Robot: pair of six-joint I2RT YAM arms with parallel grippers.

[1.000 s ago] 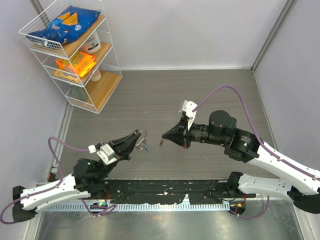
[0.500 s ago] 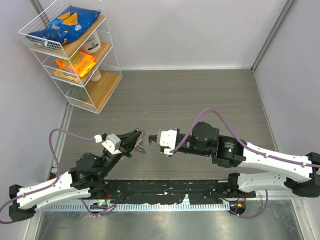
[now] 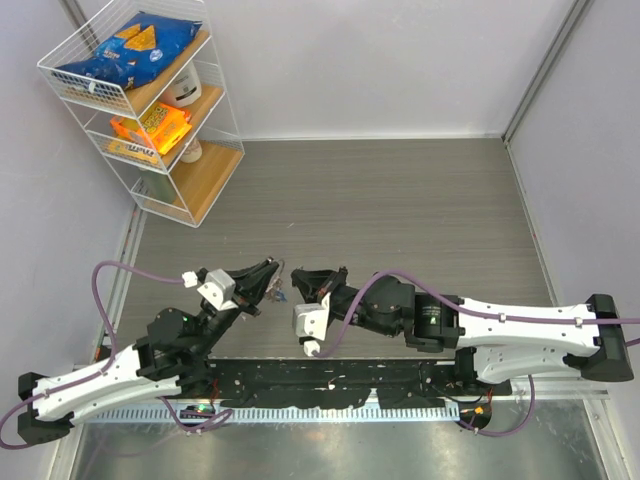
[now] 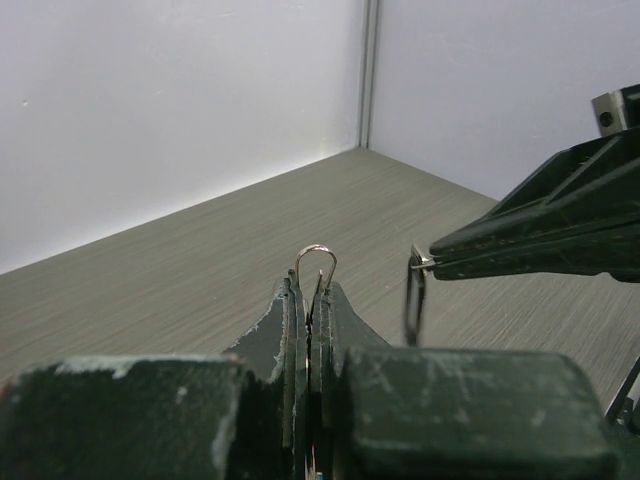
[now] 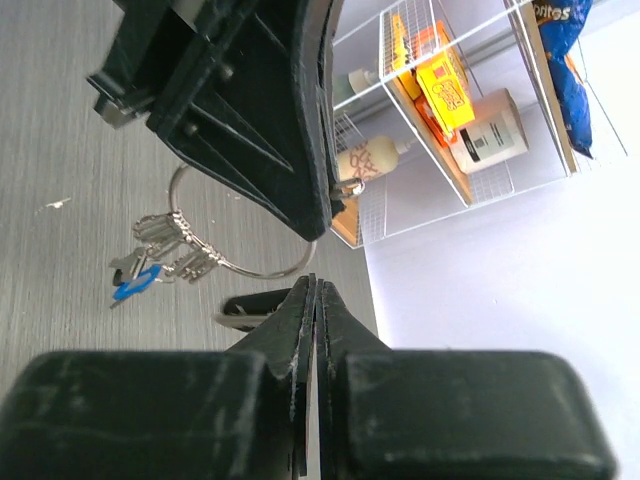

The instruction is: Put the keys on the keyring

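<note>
Top external: white right arm (image 3: 500, 325) had swung in low and rolled its wrist. The right gripper (image 3: 296, 274) sat nearly tip to tip with the left gripper (image 3: 272, 272); a second earlier they were apart. Left fingers were clamped on the thin silver wire keyring (image 4: 316, 250), held above the table with a bunch of tiny silvery keys (image 5: 165, 240) hanging from it. Right fingers pinched one small flat silvery key (image 4: 413, 300) just beside the loop. Threading looked imminent.

In your top view, the left gripper (image 3: 270, 278) and right gripper (image 3: 298, 282) sit nearly tip to tip at the lower centre of the table (image 3: 400, 190). The keyring (image 4: 316, 247) stands between the left gripper's tips, with keys (image 5: 165, 238) on it. A single key (image 4: 414, 300) hangs at the right gripper's tip, just beside the ring. You'll find the shelf rack (image 3: 205, 175) at upper left
</note>
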